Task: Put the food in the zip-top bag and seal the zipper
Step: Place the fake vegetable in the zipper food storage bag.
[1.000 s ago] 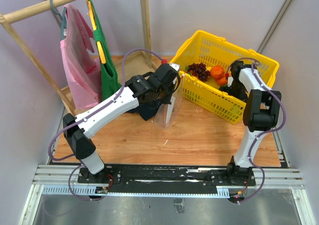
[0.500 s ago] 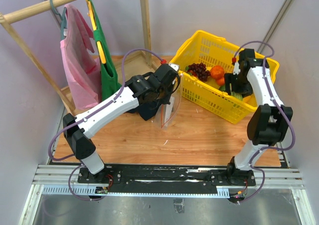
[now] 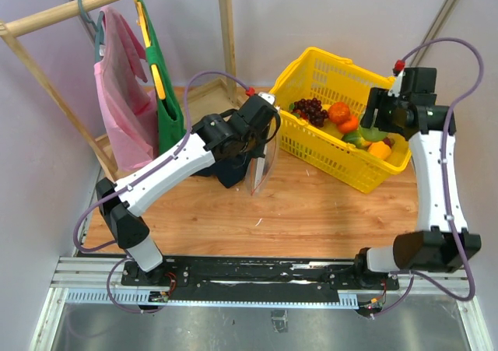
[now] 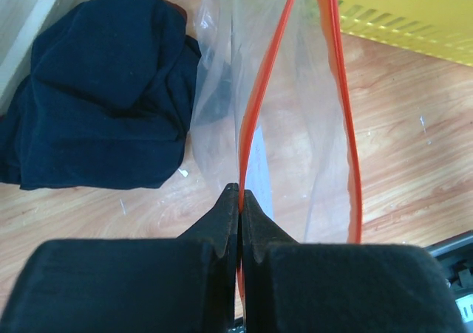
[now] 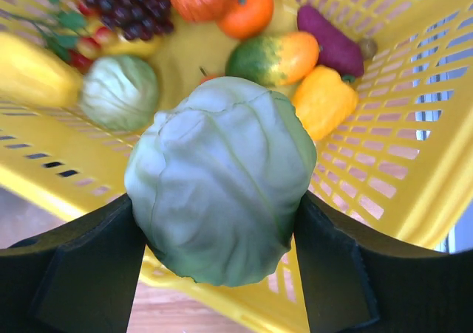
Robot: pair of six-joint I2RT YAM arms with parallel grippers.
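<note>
- Pinching one strip of the zipper [image 4: 259,104] in my left gripper [image 4: 240,194]; my fingers there are pressed together with only that thin orange-red strip between them
- The zip-top bag [image 4: 295,126] hangs down from that pinch with its mouth gaping; the zipper's other strip bows away to the right, apart from the one I hold
- From above, the bag sits between the dark cloth [image 3: 227,172] and the yellow basket [image 3: 327,160], over the wooden table [image 3: 311,219]; I cannot tell whether its lower edge touches the wood
- My right gripper [image 5: 214,200] is clamped on a pale green cabbage [image 5: 222,178]; my fingers stand wide, one on each flank of it, and it fills the gap between them
- That hand is raised above the basket's far right corner, well apart from the bag
- Below it in the basket lie a second pale green round one [image 5: 118,93], an orange [image 5: 247,8], a yellow bell pepper [image 5: 325,100], a purple eggplant [image 5: 332,45] and dark grapes [image 5: 126,8]; none of the food is in the bag
</note>
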